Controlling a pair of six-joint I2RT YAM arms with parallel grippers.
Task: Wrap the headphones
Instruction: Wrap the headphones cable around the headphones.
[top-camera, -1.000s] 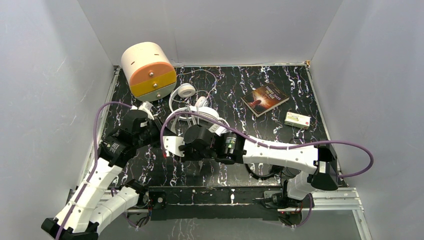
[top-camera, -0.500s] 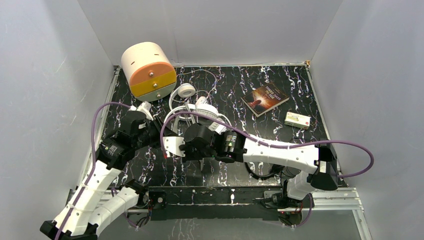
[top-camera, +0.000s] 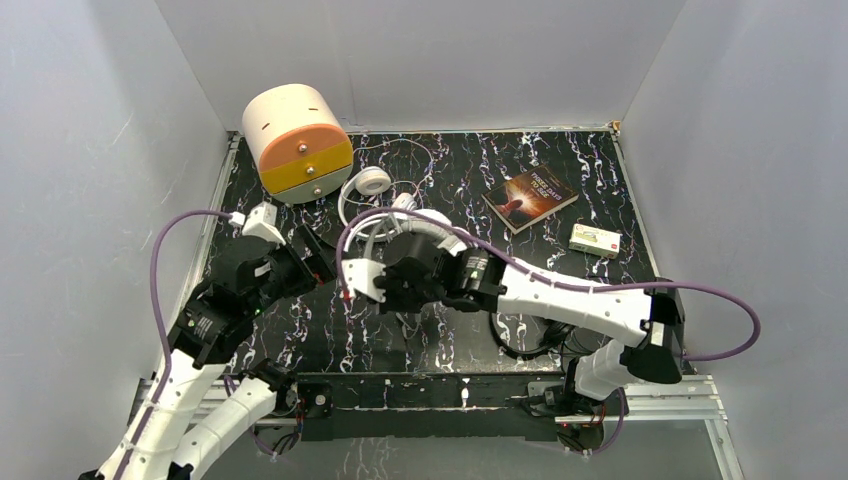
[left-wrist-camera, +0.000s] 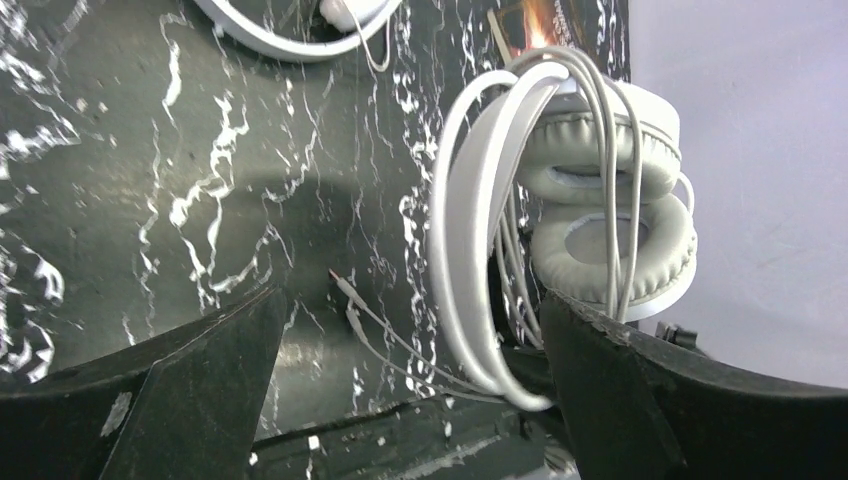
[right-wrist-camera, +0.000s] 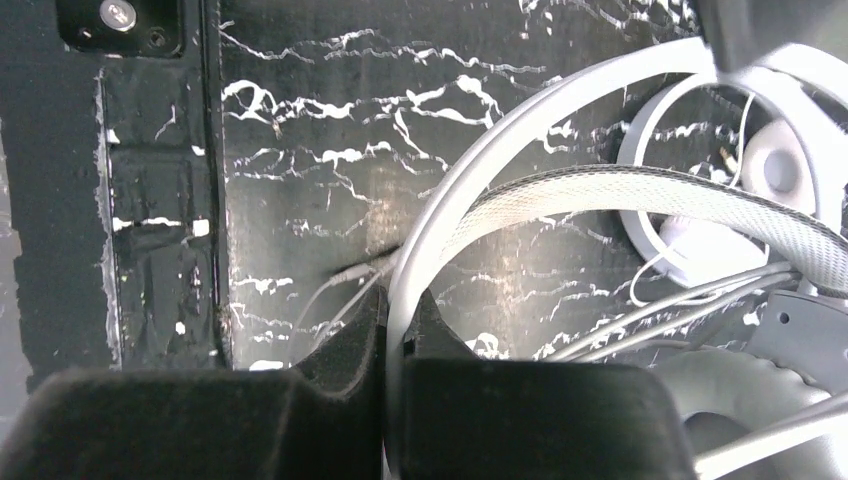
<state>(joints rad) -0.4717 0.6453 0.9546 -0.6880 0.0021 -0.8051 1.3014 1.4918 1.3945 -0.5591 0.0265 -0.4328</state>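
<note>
The right claw (right-wrist-camera: 395, 325) is squeezed shut on the smooth white headband of the big white headphones with soft grey ear pads (left-wrist-camera: 600, 180). In the right wrist view the band curves up from the black fingers toward the upper right of the frame. The headphones sit in the middle of the top picture. In the left wrist view they stand on edge, with the band on the left and the two fat pads stacked on the right. Their pale cord (left-wrist-camera: 610, 150) runs in loops over the pads, and a loose end with a thin plug (left-wrist-camera: 340, 285) hangs out low on the left. The left claw (left-wrist-camera: 410, 300) is wide open and holds nothing, and the headphones show between its two black fingers. Farther up, a slim white pair of headphones (top-camera: 372, 181) lies flat on the black marble-look table (top-camera: 600, 180), just beside a round white box with orange and yellow drawers (top-camera: 297, 140). A second ago the left claw was right up against the right claw. Now it has pulled back to the left, and the right claw has gone a little to the right in the top picture.
</note>
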